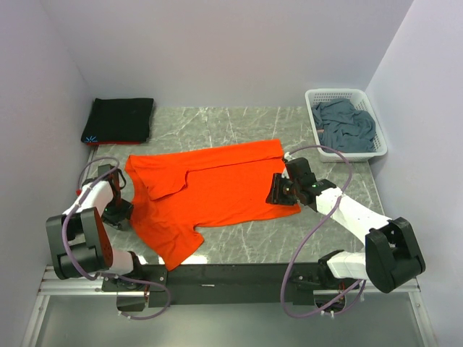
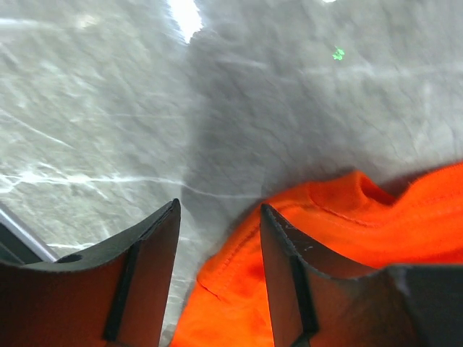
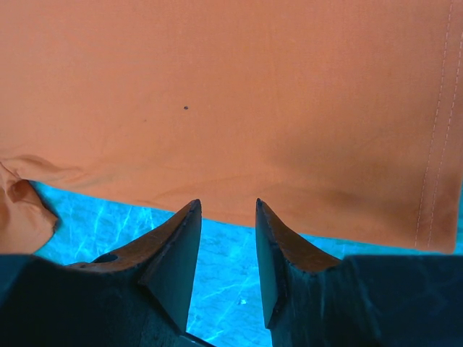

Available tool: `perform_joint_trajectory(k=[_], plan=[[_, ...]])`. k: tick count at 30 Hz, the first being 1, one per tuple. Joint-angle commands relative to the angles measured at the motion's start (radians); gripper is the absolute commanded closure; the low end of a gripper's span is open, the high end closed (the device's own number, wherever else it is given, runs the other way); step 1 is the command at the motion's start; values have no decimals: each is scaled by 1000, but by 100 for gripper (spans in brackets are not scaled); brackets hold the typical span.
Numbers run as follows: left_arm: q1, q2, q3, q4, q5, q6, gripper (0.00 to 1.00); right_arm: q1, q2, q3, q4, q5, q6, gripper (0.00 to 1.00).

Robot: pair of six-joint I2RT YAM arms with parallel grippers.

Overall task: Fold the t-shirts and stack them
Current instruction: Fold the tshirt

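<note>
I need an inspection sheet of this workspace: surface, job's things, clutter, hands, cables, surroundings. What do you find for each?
Surface: grey marbled table.
Job's things: orange t-shirt spread out; black t-shirt folded, far left corner; blue-grey t-shirt crumpled in the white basket.
Clutter: nothing seen.
Hands: left hand open at the orange shirt's left edge; right hand open at its right edge; neither holds cloth.
Cables: lilac cables loop beside both arms.
Surroundings: plain pale walls on three sides.

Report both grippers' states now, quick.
Left gripper: open, holding nothing; the orange t-shirt lies beside one finger.
Right gripper: open, holding nothing; tips over the shirt, just inside its edge.
</note>
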Motion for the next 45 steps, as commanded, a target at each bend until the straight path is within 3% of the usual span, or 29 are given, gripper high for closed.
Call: perform_joint_trajectory(k=[1,10,17,27,31,35,45], plan=[[39,-23,-3,-26,-44,-3,46,-7,-1,-13,30,-5,-1,57],[97,-52,23,-49,-1,22,45,-7,-15,-13,26,8,1,57],[76,-181,44,44,149,115,28,-7,-22,-12,32,4,4,57],[34,-51,29,167,220,157,27,-6,-21,-7,20,10,2,57],[33,-5,17,181,178,149,34,-7,-13,-6,18,7,2,57],[33,15,-2,172,128,118,49,-7,-8,-7,16,10,1,57],[100,14,-28,124,28,105,57,-6,5,-10,16,18,4,57]])
